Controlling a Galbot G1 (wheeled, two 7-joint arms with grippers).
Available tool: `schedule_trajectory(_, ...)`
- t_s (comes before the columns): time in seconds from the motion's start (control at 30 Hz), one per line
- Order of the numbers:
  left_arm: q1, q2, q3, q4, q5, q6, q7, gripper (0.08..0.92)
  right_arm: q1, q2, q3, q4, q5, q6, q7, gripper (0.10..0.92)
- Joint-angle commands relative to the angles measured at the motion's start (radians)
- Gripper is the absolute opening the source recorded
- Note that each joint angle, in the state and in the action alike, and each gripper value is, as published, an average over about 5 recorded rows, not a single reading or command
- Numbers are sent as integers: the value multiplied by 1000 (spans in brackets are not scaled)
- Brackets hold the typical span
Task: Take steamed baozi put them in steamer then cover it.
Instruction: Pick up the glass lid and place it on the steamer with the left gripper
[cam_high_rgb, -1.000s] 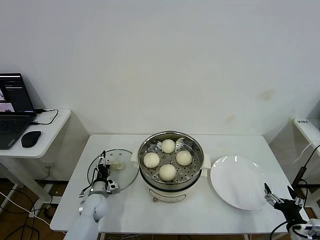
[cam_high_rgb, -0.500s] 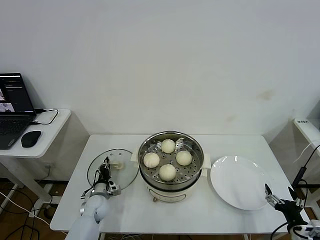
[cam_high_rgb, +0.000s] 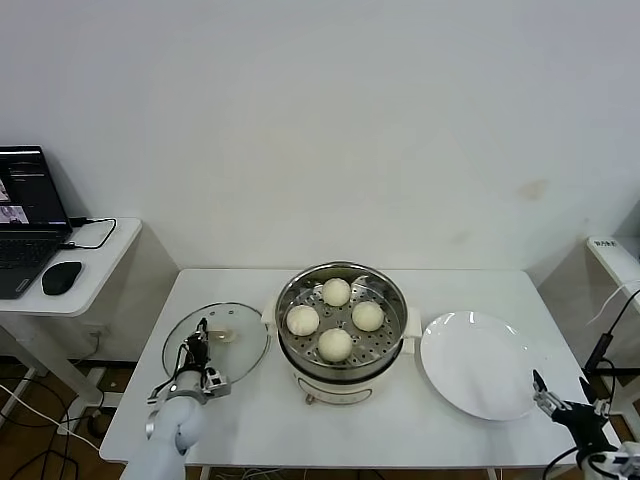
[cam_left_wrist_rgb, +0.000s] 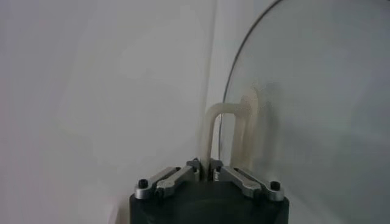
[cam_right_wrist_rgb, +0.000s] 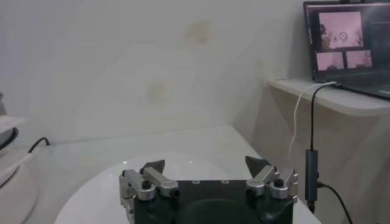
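Baozi (cam_high_rgb: 335, 343), four of them, sit on the perforated tray inside the stainless-steel steamer (cam_high_rgb: 342, 372) at the middle of the white worktop (cam_high_rgb: 250, 420). We count one at the far side, one at the left, one at the right and one nearest us, each apart from the next. The steamer stands uncovered.

To its left we see the glass cover (cam_high_rgb: 216, 343), its right rim just beside the steamer's left side handle. The left tool (cam_high_rgb: 200, 341) is at the cover's near-left part, clenched on the cream handle (cam_high_rgb: 225, 337). In the left wrist view the left tool (cam_left_wrist_rgb: 208, 172) has its two metal fingers (cam_left_wrist_rgb: 173, 177) pinched together on the foot of that handle (cam_left_wrist_rgb: 231, 131), and the cover (cam_left_wrist_rgb: 317, 103) still lies about flat on the worktop.

To the right of the steamer lies a flat white plate (cam_high_rgb: 478, 362), close to the right side handle. The right tool (cam_high_rgb: 563, 403) hangs at the near-right corner, just off the plate's near-right rim, its fingers spread and holding nothing. The right wrist view shows the right tool (cam_right_wrist_rgb: 206, 165) released, over the plate (cam_right_wrist_rgb: 97, 192).

On a side table far to the left we make out a laptop (cam_high_rgb: 27, 215) and a black mouse (cam_high_rgb: 61, 277).
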Motion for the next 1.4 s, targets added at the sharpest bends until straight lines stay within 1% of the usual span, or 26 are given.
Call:
schedule_trajectory(0.03, 158, 49, -113, -243, 6, 0, 38, 148, 8, 15, 1, 7, 15, 2, 3, 823)
schedule_trajectory(0.27, 209, 105, -191, -342, 7, 8, 67, 147, 27, 27, -4, 43, 43, -35, 14, 823)
schedule_trajectory(0.4, 227, 122, -227, -436, 13, 52, 105, 147, 24, 26, -6, 72, 37, -65, 17, 823)
schedule_trajectory(0.6, 260, 113, -248, -628, 23, 174, 231, 147, 15, 16, -12, 95, 19, -97, 25, 823)
schedule_trajectory(0.73, 271, 101, -206, -743, 42, 254, 273, 147, 19, 19, -15, 97, 15, -100, 27, 823)
schedule_trajectory(0.87, 242, 84, -89, -849, 123, 375, 313, 147, 27, 28, -20, 97, 5, -102, 26, 823)
schedule_trajectory(0.93, 228, 76, -27, -885, 145, 400, 337, 147, 29, 31, -22, 96, -5, -102, 25, 823)
schedule_trajectory(1.07, 200, 54, 77, -908, 174, 418, 375, 147, 33, 38, -26, 92, -37, -102, 22, 823)
schedule_trajectory(1.2, 165, 36, 168, -859, 204, 421, 374, 147, 41, 47, -40, 81, -72, -100, 19, 823)
schedule_trajectory(1.4, 109, -12, 253, -800, 232, 421, 389, 147, 58, 62, -51, 67, -99, -99, 17, 823)
